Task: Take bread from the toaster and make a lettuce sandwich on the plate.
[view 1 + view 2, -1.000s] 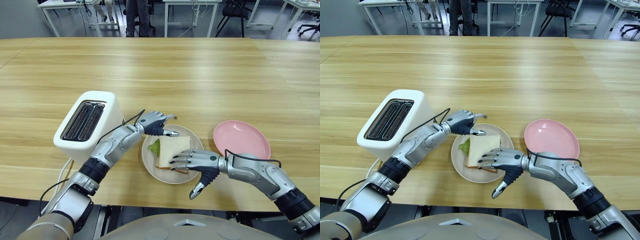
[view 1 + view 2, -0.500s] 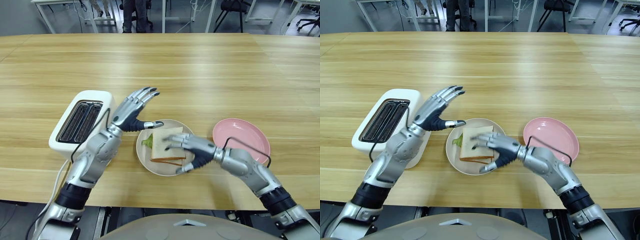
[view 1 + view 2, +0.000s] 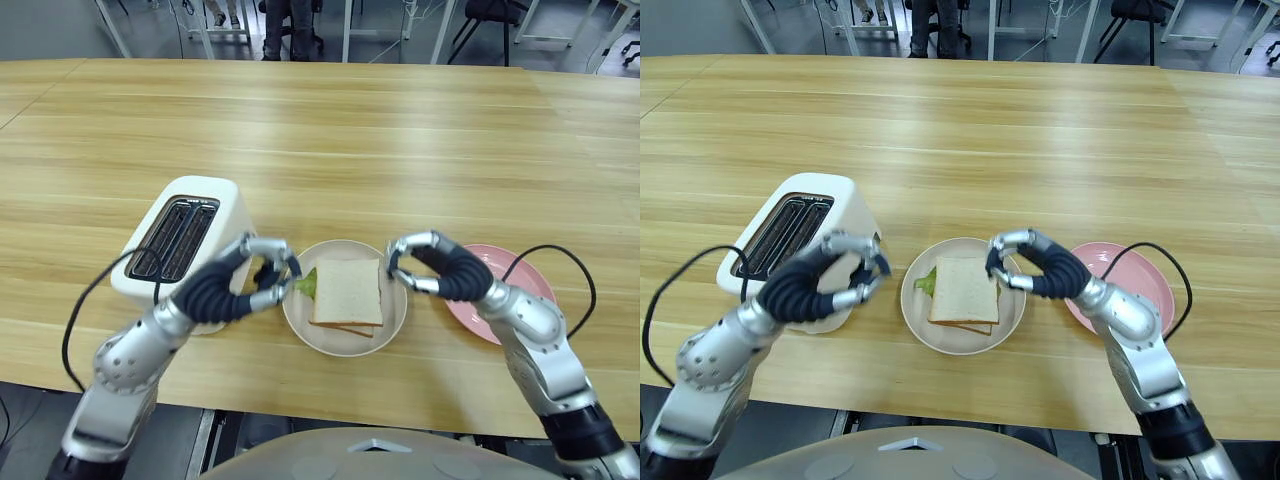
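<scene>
Both sets of fingers have curled in since half a second ago. The left fingers [image 3: 265, 244] were spread open above the plate's left side. The right fingers [image 3: 412, 242] lay flat on the top slice. Now each set is closed into a loose ring that grips nothing, and the head camera has tipped a little as well.

The left hand [image 3: 232, 285] sits left of centre in the frame, between the toaster [image 3: 178, 238] and the plate [image 3: 340, 348]. The right hand [image 3: 450, 272] sits right of centre, between that plate and a pink plate [image 3: 520, 270].

The sandwich [image 3: 347, 292] lies on the beige plate at lower centre, two slices stacked with lettuce [image 3: 306, 284] poking out on the left. The task looks essentially done.

The stack is probably light and soft. The bread would dent under pressure, and the leaf could slide out. It would be best held gently by opposite crust edges, or moved by the plate rim across the table [image 3: 320, 130].
</scene>
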